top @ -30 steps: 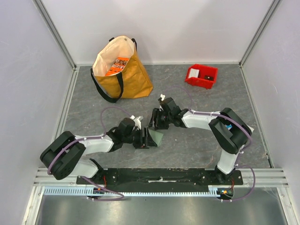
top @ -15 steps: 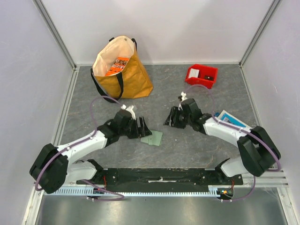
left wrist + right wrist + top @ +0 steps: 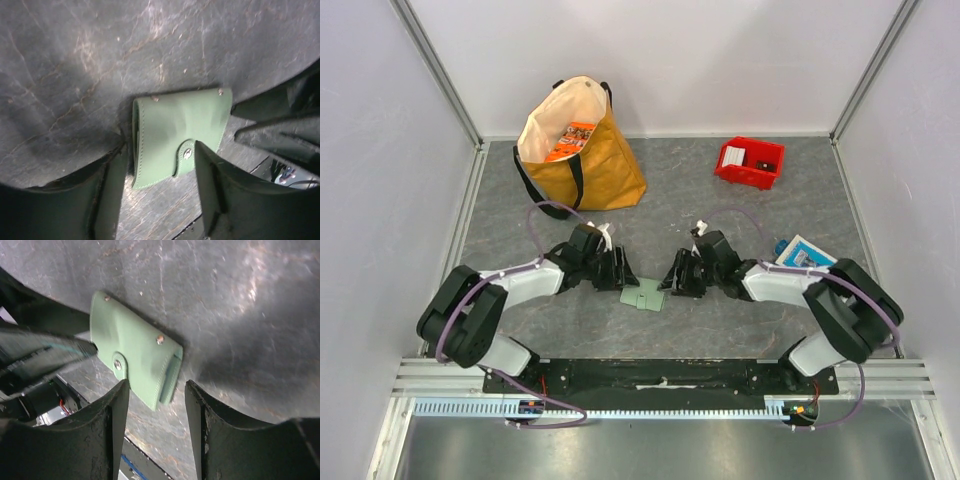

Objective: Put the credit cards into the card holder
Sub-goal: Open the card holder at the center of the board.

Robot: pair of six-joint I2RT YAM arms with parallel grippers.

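The card holder point(image 3: 645, 296) is a pale-green folded wallet with its snap tab shut, lying flat on the grey table between my two grippers. My left gripper point(image 3: 624, 279) is just left of it and my right gripper point(image 3: 671, 281) just right of it. Seen from the left wrist, the card holder point(image 3: 177, 135) lies below the open left gripper point(image 3: 159, 150), untouched. Seen from the right wrist, the card holder point(image 3: 135, 357) lies ahead of the open right gripper point(image 3: 157, 387), with a pale-green strip at its near edge. The credit cards are out of view.
A tan tote bag point(image 3: 578, 150) stands at the back left. A red bin point(image 3: 750, 162) holding a white item sits at the back right. A blue-and-white printed box point(image 3: 807, 253) lies by the right arm. The black base rail point(image 3: 660, 375) runs along the near edge.
A second ago both grippers held the holder up, tilted, between them. It now lies flat and shut on the table. Both grippers drew apart, then came back low beside it.
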